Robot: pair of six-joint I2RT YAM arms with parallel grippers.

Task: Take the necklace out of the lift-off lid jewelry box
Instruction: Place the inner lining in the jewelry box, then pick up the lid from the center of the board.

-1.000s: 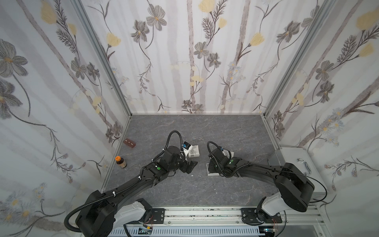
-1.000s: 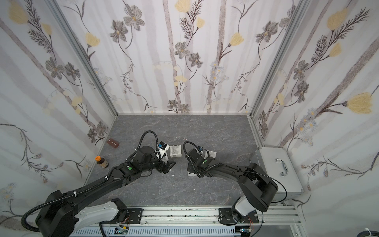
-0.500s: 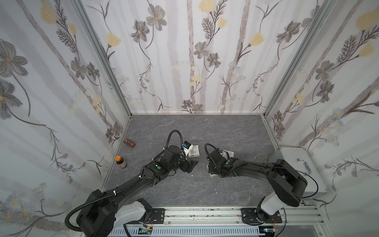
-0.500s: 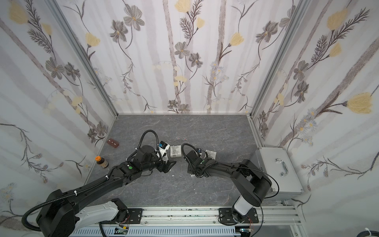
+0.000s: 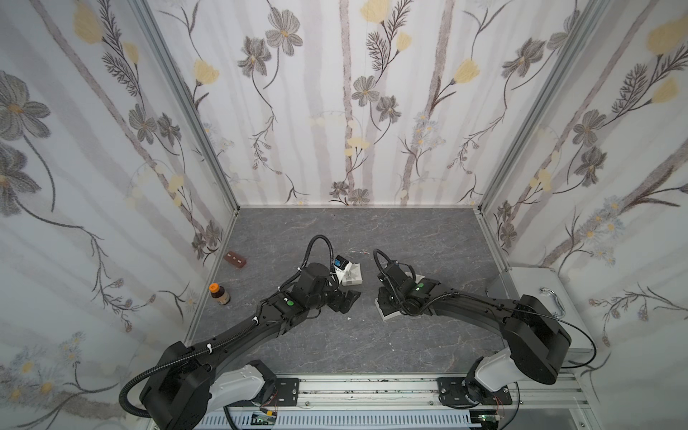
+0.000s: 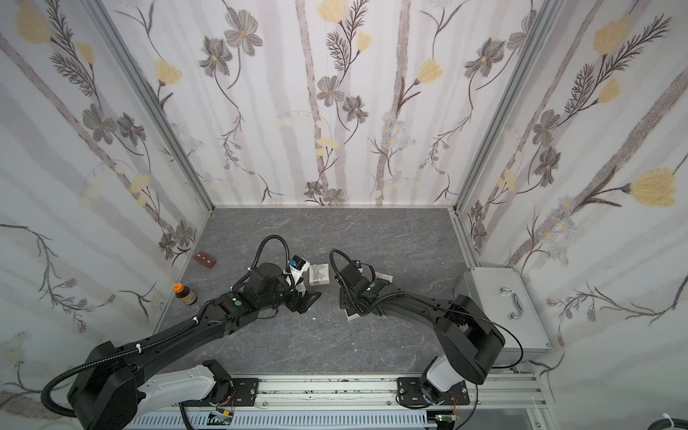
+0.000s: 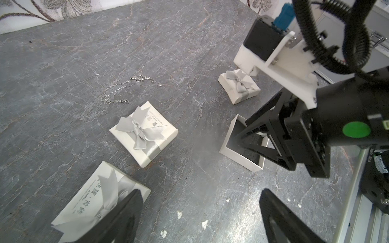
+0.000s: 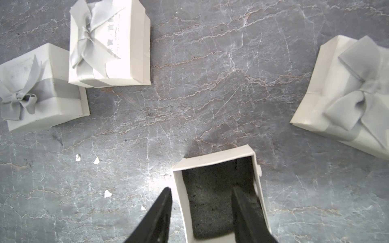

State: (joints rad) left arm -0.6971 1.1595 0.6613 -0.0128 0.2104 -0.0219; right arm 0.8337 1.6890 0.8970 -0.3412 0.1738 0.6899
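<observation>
Grey marble tabletop [image 7: 63,52]: raise right gripper [image 8: 201,190], part-open and empty astride the open white cardboard box base [image 8: 214,155] wall, vertically; left gripper [image 7: 200,192] stands wide, empty.

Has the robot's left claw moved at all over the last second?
No. In both top views the left gripper sits where it was, open, just short of the bow-tied box, which has not shifted either.

Both arms [image 5: 242,331] matte black — white base housings [image 5: 238,383], ribbed cables [image 7: 357,42], green dot markers [image 7: 356,130].
</observation>
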